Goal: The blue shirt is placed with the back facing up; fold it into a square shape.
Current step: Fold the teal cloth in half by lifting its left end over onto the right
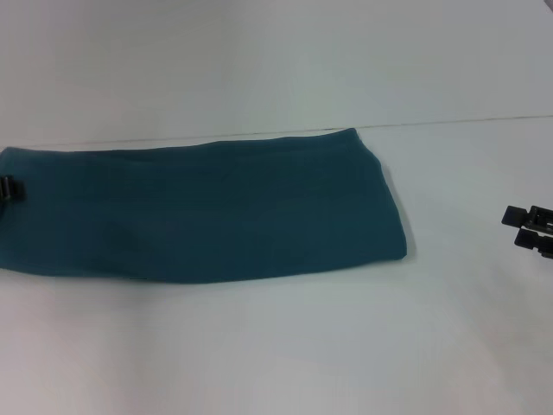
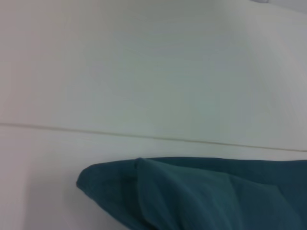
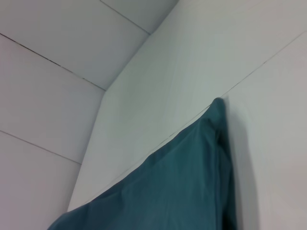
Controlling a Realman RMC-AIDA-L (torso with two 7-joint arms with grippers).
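Shirt: blue shirt (image 1: 199, 212) lies folded into a long band on the white table (image 1: 276, 346), long axis running between the grippers
Left gripper (image 1: 9, 190): over the band's left end; grip cannot be told
Right gripper (image 1: 529, 230): well apart from the band's right end, holding nothing; open

My right gripper (image 1: 521, 228) is black, built of blocky, squared plastic parts stacked one on another. My left gripper (image 1: 9, 189) is black too, only a small angular piece showing.
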